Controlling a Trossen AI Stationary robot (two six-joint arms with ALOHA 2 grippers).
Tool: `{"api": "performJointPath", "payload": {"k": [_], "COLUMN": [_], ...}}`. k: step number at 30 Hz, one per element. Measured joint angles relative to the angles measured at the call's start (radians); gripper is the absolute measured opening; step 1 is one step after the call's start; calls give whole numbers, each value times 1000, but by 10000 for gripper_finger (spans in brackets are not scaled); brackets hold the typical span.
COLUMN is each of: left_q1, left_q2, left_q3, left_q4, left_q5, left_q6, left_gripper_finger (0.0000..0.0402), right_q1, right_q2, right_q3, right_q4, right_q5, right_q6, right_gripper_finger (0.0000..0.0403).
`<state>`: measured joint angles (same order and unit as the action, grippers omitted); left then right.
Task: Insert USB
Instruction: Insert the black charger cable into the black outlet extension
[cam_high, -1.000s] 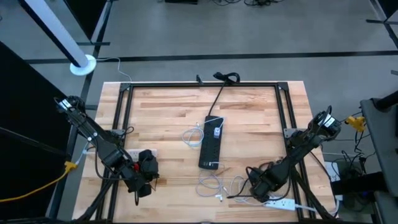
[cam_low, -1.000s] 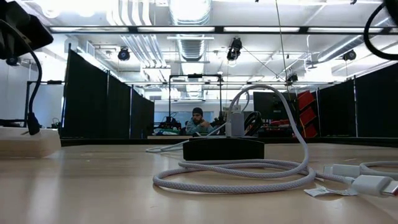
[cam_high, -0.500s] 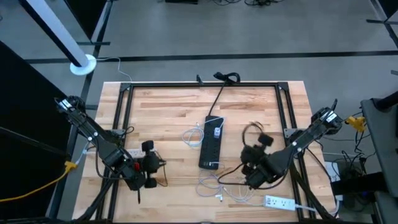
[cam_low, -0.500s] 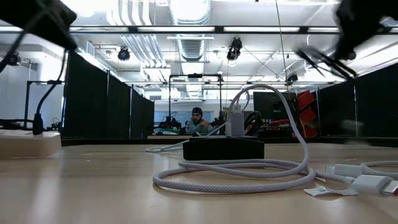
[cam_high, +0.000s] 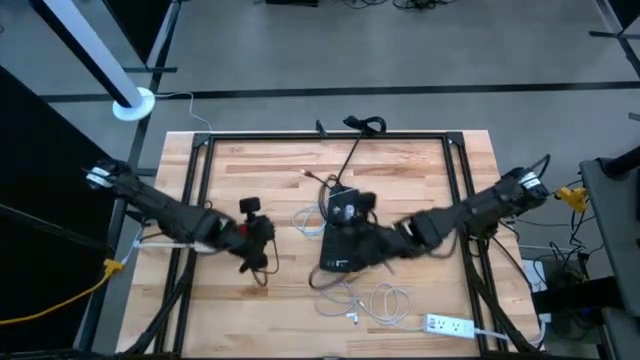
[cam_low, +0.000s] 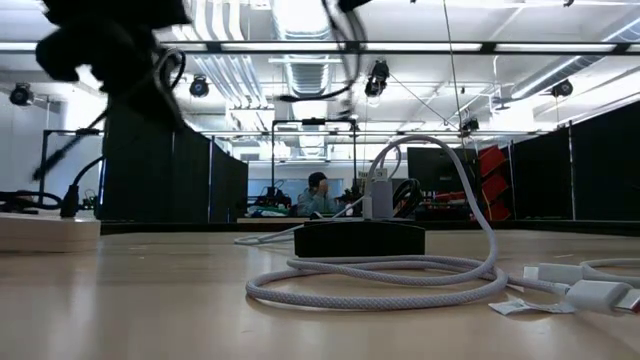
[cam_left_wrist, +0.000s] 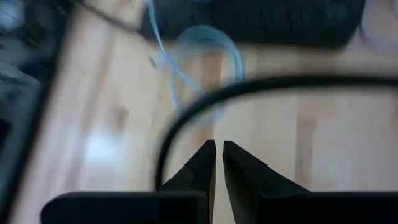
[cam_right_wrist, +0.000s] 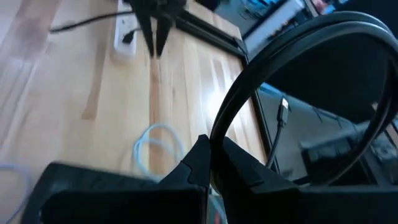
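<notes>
Right gripper (cam_right_wrist: 211, 163) pinches a black cable (cam_right_wrist: 261, 81), visible from overhead.

Butcher-block table (cam_high: 270, 170), black frame rails along its edges. White power strip (cam_high: 448, 325) at the near right corner; a second white power strip (cam_low: 45, 231) at the left side, a dark cord plugged into it. White pole on round base (cam_high: 131, 104) on the grey floor beyond. Seated person (cam_low: 318, 195) in the far room; black partitions; ceiling lights.
</notes>
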<state>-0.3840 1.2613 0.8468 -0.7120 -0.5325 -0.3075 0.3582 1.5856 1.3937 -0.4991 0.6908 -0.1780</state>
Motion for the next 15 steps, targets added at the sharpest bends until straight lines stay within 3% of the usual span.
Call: {"api": "performJointPath", "payload": {"k": [7, 12, 13, 15], "left_q1": [226, 338, 346, 348], "left_q2": [0, 0, -1, -9], "left_q3": [-5, -5, 0, 28], "left_q4": [-169, -214, -202, -174], "left_q5": [607, 1181, 1261, 1307], "left_q6": [11, 64, 97, 143], "left_gripper_finger": [20, 25, 26, 27], "right_q1": [-210, -323, -338, -358], "right_q2": [0, 4, 6, 7], "right_q3": [-24, -67, -80, -105], "right_q4": [48, 145, 171, 226], "right_q5": [-242, -377, -406, -461], "right_q6": [-109, -144, -155, -181], "right_gripper_finger": [5, 5, 5, 5]}}
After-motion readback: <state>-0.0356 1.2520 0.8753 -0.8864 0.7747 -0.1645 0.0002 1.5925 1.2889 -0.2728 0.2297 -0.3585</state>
